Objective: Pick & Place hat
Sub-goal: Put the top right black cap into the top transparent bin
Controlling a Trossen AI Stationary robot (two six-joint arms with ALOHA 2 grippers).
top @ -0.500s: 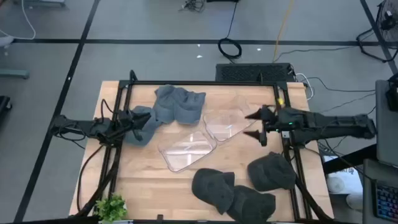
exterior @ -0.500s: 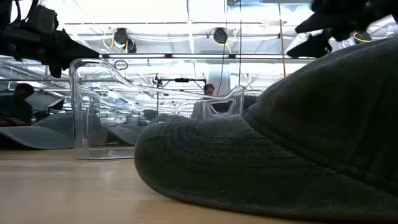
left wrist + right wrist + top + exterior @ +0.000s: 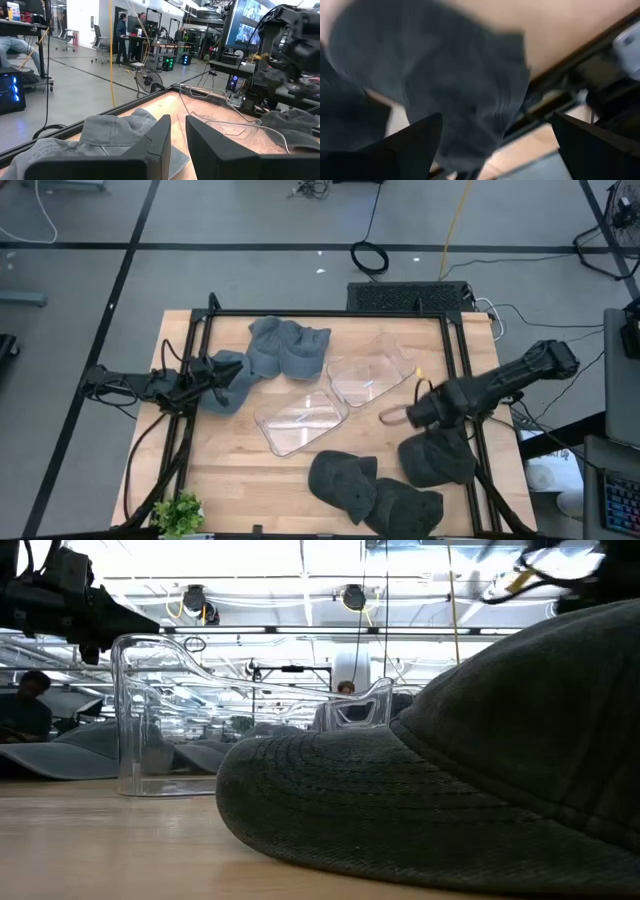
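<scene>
On the wooden counter (image 3: 230, 470) three dark hats lie toward the near right: one dark hat (image 3: 437, 457) by the right frame rail, and two more, a middle hat (image 3: 342, 480) and a front hat (image 3: 405, 508), overlapping each other near the front edge. The right hand (image 3: 412, 412) hangs just above and beside the rail-side hat with its fingers spread wide; in the right wrist view that same hat (image 3: 455, 85) fills the space between the two dark fingers (image 3: 415, 145), and nothing is gripped. Two clear plastic trays sit mid-counter, the nearer tray (image 3: 300, 420) touching the farther tray (image 3: 370, 370). Two lighter grey hats lie at the back left: a grey hat (image 3: 288, 347) near the back rail and a second grey hat (image 3: 232, 383) beside it. The left hand (image 3: 212, 376) hovers well above that second grey hat, fingers pressed almost together; no cloth is pinched between them. A small green plant (image 3: 180, 513) stands at the front left corner.
</scene>
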